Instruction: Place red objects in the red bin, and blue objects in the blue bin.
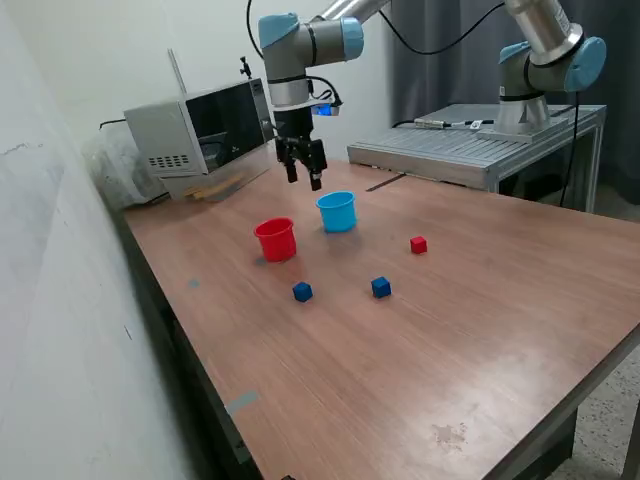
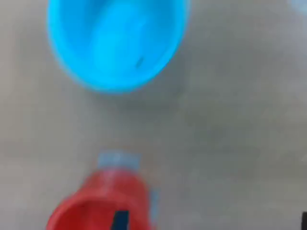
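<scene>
The red cup (image 1: 275, 239) and the light blue cup (image 1: 337, 211) stand upright, side by side, on the wooden table (image 1: 480, 330). One red cube (image 1: 418, 244) lies at the exterior view's right of the cups; no second red cube shows. Two dark blue cubes (image 1: 302, 291) (image 1: 380, 287) lie nearer the front. My gripper (image 1: 303, 176) hangs above the table just behind the two cups, open and empty. The blurred wrist view shows the blue cup (image 2: 115, 43), the red cup (image 2: 103, 203) and my gripper (image 2: 212, 223) with its jaws wide apart.
A grey microwave-like box (image 1: 200, 135) stands at the back at the exterior view's left. A metal rack (image 1: 470, 150) with a second robot arm (image 1: 540, 60) on it is at the back right. A white wall (image 1: 60, 300) runs along the table's left side.
</scene>
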Available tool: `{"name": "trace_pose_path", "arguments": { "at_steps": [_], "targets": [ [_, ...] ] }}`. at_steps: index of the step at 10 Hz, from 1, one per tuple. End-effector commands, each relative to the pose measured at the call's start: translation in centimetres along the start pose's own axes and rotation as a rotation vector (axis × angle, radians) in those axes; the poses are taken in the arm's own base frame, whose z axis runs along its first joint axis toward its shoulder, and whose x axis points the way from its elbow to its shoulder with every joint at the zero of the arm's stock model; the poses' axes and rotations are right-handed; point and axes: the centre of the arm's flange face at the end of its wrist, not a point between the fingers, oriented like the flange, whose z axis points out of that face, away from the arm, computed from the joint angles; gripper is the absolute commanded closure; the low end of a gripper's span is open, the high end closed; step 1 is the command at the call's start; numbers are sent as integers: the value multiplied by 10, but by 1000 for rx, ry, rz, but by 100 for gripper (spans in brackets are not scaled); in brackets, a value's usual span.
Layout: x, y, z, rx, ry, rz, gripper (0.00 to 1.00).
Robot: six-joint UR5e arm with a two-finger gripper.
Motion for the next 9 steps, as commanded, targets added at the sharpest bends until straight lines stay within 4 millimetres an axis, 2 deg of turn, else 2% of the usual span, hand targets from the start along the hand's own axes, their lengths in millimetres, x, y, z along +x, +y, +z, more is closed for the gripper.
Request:
{"name": "trace_pose_path", "arguments": {
  "at_steps": [1,4,5,7,9],
  "targets": [
    [28,-50,2,142,28,118,0],
    [69,-84,23,213,27,228,0],
    [89,-96,26,225,44,212,0],
    [142,-107,37,165,181,170,0],
    [174,-108,43,130,198,166,0]
  ]
}}
